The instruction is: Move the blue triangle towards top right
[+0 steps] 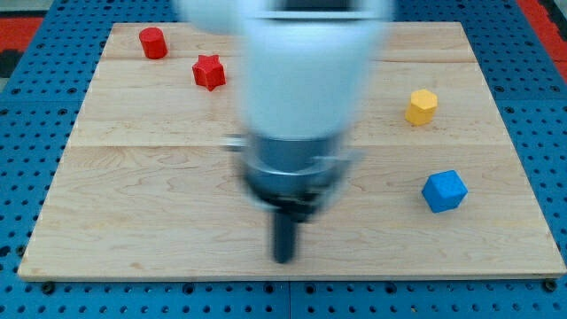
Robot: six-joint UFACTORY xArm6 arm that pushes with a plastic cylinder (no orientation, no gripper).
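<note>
- The rod's lower end, my tip [283, 259], is seen low on the board [133, 195], near the middle of the bottom edge, touching no block
- No fingers are carried by this arm, so nothing can be said to be apart, together or clamped; only a straight dark rod is shown, blurred
- A blue block [444, 191] lies well to the view's right of my tip and a little above it; it looks more like a cube or hexagon than a triangle, so it cannot be confirmed as the blue triangle
- No other blue piece is visible; one may be hidden behind the arm
- A yellow block [422, 106] sits above the blue block, further up and right of my tip
- A red star [209, 72] and a red cylinder [153, 42] stand well up and to the left of my tip
- Risk, as judged: if the blue block is pushed straight upward, it may be driven into the yellow block
- Risk, as judged: an off-centre contact could spin the blue block aside or off the right edge
</note>
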